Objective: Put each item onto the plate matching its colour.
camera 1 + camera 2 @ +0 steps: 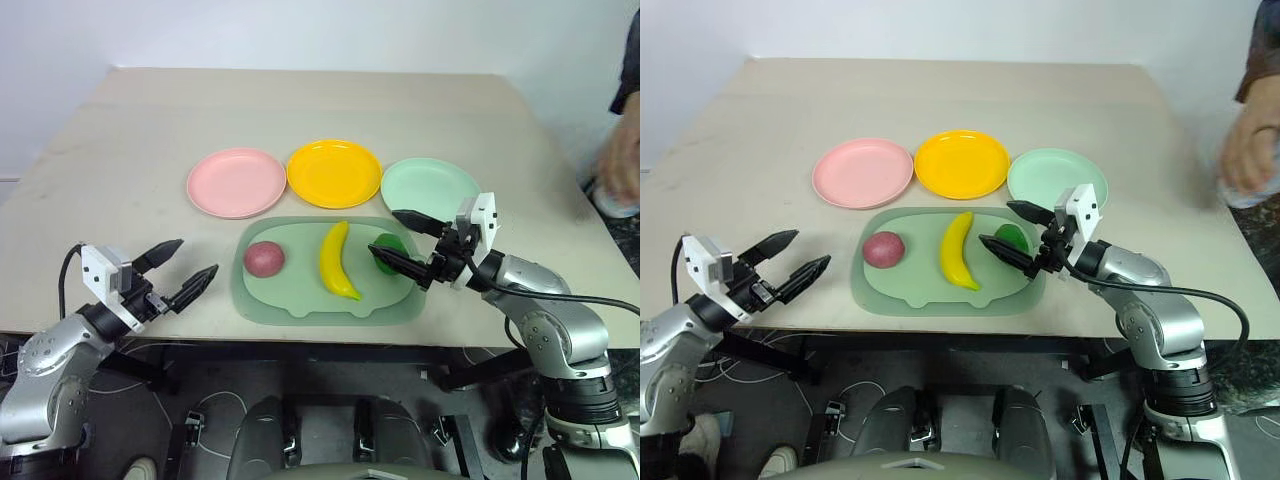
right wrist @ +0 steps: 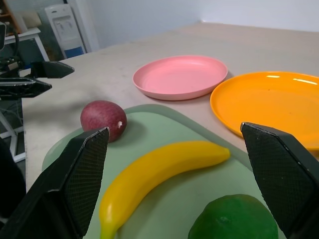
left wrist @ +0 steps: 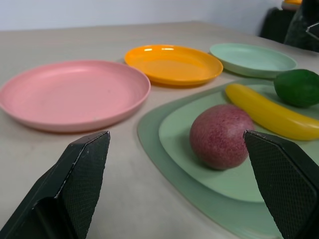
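Three fruits are lying on the green mat [image 1: 300, 300] at the near edge of the bench [image 1: 120, 130], none yet moved: the red fruit [image 1: 264, 258] at the left, the banana [image 1: 337, 261] in the middle, the lime [image 1: 389, 250] at the right. Three plates are waiting in a row just beyond the mat: pink plate [image 1: 236, 182] left, yellow plate [image 1: 334, 172] middle, green plate [image 1: 430, 188] right. The first pick appears to be under way. The right claw [image 1: 398, 240] is being held wide open and empty, with its fingers either side of the lime; a closing on the lime and a short carry to the green plate are judged to be called for next. The left claw [image 1: 183, 270] is being held open and empty, left of the mat. At the far right, a person's hand [image 1: 625, 165] is seen.
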You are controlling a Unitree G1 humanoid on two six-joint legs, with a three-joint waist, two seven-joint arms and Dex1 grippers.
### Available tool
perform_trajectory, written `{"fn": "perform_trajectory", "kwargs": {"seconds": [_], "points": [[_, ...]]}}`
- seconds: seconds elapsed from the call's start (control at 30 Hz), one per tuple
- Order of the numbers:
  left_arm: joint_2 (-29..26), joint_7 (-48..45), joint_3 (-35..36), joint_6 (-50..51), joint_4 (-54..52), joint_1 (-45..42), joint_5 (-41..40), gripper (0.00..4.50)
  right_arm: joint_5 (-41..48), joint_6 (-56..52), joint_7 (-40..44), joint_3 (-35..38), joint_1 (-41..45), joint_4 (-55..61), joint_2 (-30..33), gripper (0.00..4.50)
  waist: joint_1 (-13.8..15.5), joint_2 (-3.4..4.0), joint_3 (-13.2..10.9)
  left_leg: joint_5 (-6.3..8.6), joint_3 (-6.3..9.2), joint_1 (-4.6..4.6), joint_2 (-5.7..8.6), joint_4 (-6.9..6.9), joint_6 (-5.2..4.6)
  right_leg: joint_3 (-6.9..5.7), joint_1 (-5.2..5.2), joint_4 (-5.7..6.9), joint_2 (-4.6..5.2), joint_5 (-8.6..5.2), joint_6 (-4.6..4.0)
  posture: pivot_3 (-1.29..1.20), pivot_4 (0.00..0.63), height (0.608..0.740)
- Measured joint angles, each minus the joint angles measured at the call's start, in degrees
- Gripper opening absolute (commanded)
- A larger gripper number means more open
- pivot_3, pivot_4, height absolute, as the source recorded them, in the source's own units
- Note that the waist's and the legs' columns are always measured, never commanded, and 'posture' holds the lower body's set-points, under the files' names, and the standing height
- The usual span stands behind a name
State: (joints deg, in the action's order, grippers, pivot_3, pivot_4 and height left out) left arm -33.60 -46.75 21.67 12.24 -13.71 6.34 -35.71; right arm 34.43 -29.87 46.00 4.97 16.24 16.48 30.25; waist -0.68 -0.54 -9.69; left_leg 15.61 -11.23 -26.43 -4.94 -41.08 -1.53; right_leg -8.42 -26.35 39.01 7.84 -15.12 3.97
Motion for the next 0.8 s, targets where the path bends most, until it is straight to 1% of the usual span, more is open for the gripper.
{"fn": "perform_trajectory", "kwargs": {"seconds": [0.07,0.23,0.37,0.63,0.8], "points": [[0.06,1.19,0.28,0.19,-0.94,0.03,-0.02,4.50,0.48,-0.47,0.09,-0.08,0.17,0.00,-0.02,4.47,-0.03,0.00,0.00,0.12,0.00,0.00,0.00,0.00,-0.20,0.00,0.00,0.00,0.01,0.00,0.00,0.00,0.150,0.695],[0.01,1.89,0.89,0.79,-2.16,-0.03,-0.03,4.50,0.24,-1.23,0.23,-1.99,1.83,-0.04,-0.04,4.47,-0.07,0.01,0.00,0.10,-0.01,0.00,0.00,0.01,-0.16,0.00,0.00,0.00,0.00,0.00,0.00,0.00,0.150,0.695],[0.03,2.28,0.66,1.20,-2.17,-1.15,-0.01,4.50,0.24,-2.98,-0.86,-2.10,2.42,-0.13,-0.03,4.47,0.06,0.00,0.00,0.08,-0.01,0.00,0.02,0.00,-0.14,0.00,0.01,-0.01,0.02,0.00,0.00,0.00,0.150,0.695],[1.31,2.84,-3.07,1.29,-2.31,-3.75,0.23,4.50,0.54,-9.68,-2.53,-1.77,4.53,-1.76,2.40,4.47,-0.05,0.00,0.00,0.06,-0.02,-0.01,0.02,0.01,-0.11,0.00,0.00,-0.01,0.01,0.01,0.01,0.00,0.150,0.695],[1.32,2.96,-3.50,2.06,-2.43,-4.56,0.17,4.50,-0.30,-10.39,-3.55,-1.53,4.77,-3.45,2.43,4.47,-0.06,0.00,0.00,0.00,-0.04,-0.01,0.03,0.01,-0.02,0.00,0.00,-0.01,0.02,0.01,0.02,0.00,0.150,0.695]]}}
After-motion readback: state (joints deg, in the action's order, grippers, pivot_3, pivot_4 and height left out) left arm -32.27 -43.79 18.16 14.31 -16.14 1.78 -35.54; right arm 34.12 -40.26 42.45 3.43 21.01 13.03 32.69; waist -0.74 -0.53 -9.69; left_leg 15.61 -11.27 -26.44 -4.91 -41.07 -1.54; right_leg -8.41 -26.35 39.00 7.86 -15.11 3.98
